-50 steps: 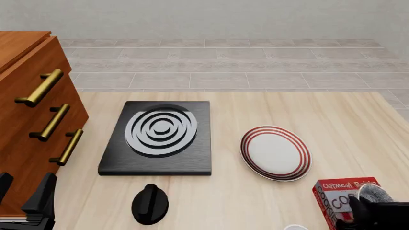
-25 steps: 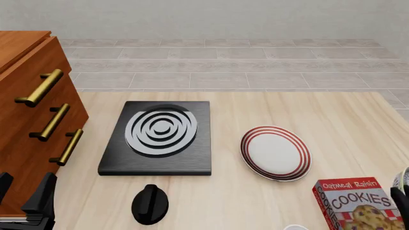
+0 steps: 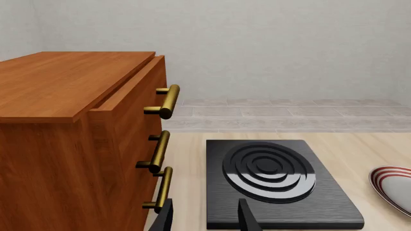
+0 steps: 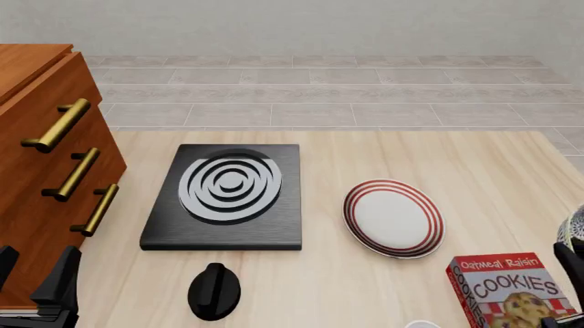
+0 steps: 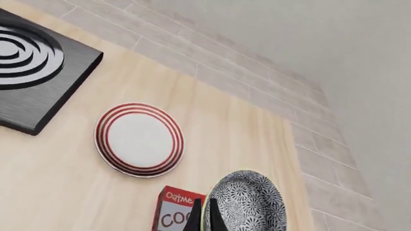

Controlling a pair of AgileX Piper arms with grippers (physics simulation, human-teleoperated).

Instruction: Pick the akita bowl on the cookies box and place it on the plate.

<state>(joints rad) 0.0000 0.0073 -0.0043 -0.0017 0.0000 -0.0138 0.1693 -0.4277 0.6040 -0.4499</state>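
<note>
Tabletop (image 3: 192, 159) of pale wood fills the left wrist view, with a wooden drawer cabinet (image 3: 70, 144) and its brass handles (image 3: 168, 101) along the left edge; the left hand (image 3: 205, 219) shows two dark fingers (image 3: 248, 216) spread apart with nothing between them, hanging near the front edge before the black stove burner (image 3: 276, 183), and a sliver of the plate (image 3: 393, 187) shows beyond the burner toward the right. Front view: the burner (image 4: 223, 197) lies mid-tabletop beside the cabinet (image 4: 46, 178), a black knob (image 4: 215, 291) sits just in front of it near the front edge, and the plate (image 4: 393, 219) with its red rings lies to the right of the burner, apart from it; the cookies box (image 4: 511, 290) lies at the front right corner, just clear of the plate, and only a thin patterned slice of the akita bowl (image 4: 575, 236) shows at the picture's right border, above the box's far right side; the left hand (image 4: 37, 287) sits low at the front left corner, while the right hand is barely in this picture. Right wrist view: the right hand (image 5: 204, 216) has its fingers pressed together on the rim of the akita bowl (image 5: 247, 204), which is lifted and tilted so its net-patterned inside shows, beside the cookies box (image 5: 176, 211) below; the plate (image 5: 139, 139) lies farther on, empty, and a corner of the burner (image 5: 38, 77) shows beyond it
</note>
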